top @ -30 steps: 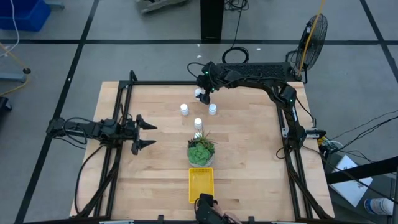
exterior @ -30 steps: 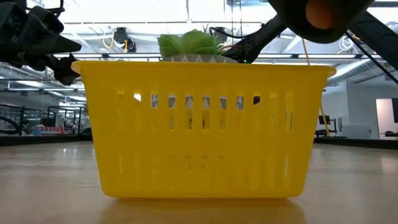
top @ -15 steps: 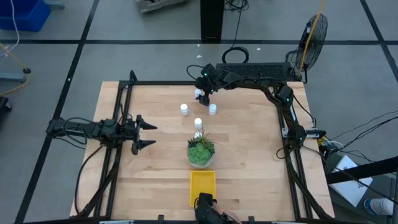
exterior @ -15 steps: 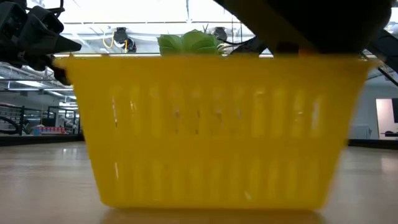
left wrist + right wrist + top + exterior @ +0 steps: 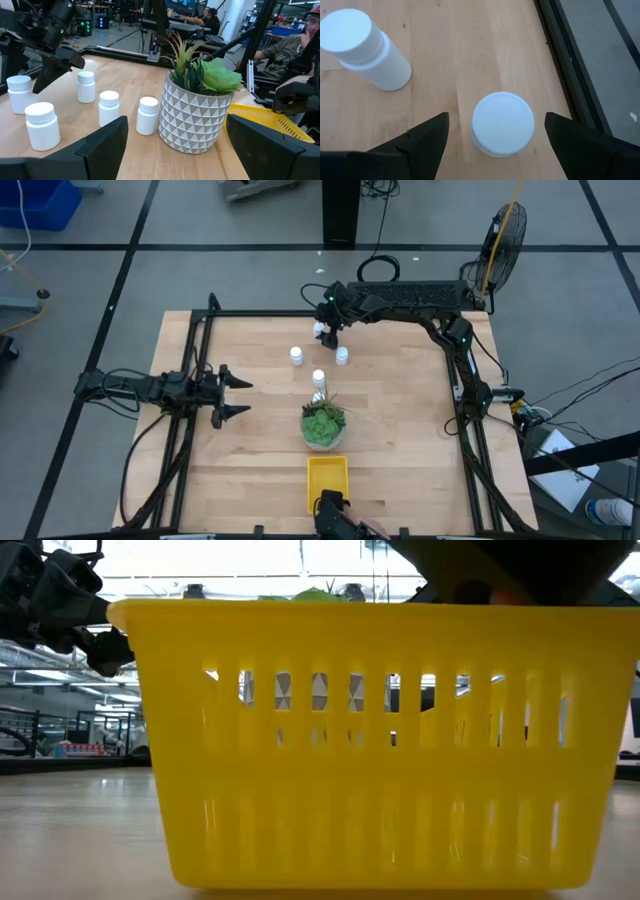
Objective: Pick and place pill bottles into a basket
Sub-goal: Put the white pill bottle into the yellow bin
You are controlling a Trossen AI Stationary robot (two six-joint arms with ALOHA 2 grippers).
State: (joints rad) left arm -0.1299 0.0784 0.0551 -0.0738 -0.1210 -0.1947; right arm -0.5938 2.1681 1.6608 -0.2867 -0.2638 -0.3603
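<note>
A: Count? Labels?
B: Five pill bottles (image 5: 108, 107) standing on the table (image 5: 400, 430) beside one plant (image 5: 323, 423); one yellow basket (image 5: 326, 480) at near edge. No legible writing.
A: Grippers?
B: Right gripper (image 5: 492, 145) spread above the far bottle (image 5: 502, 123); left gripper (image 5: 232, 393) spread, empty.

The pill bottles (image 5: 318, 377) stand behind the potted plant (image 5: 323, 424), the basket (image 5: 327, 481) before it.

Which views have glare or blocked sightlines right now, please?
Low view: the basket fills the frame, with bright ceiling lights washed out behind it. Left wrist view: the near hand is soft-edged, the plant sharp. Right wrist view: even light on a bottle.
</note>
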